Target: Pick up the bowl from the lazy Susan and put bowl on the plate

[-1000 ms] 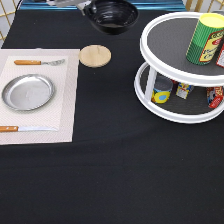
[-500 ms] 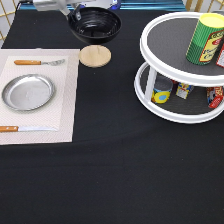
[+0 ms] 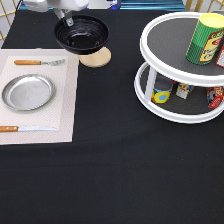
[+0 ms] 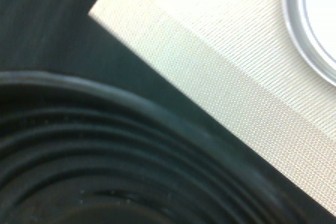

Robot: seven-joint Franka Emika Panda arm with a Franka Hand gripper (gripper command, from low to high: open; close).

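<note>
In the exterior view the gripper (image 3: 68,20) sits at the upper left, clamped on the far rim of the bowl (image 3: 81,34), which hangs tilted above the table, partly over a wooden disc (image 3: 97,58) and just beyond the far right corner of the placemat (image 3: 65,100). The plate (image 3: 27,92) lies bare on that mat, between a fork (image 3: 39,62) and a knife (image 3: 22,128); the lazy Susan (image 3: 170,112) stands well apart on the right. The wrist view shows the bowl's ridges (image 4: 97,170), mat (image 4: 225,75) and plate rim (image 4: 315,45). A good placement likely needs the bowl levelled and centred over the plate.
</note>
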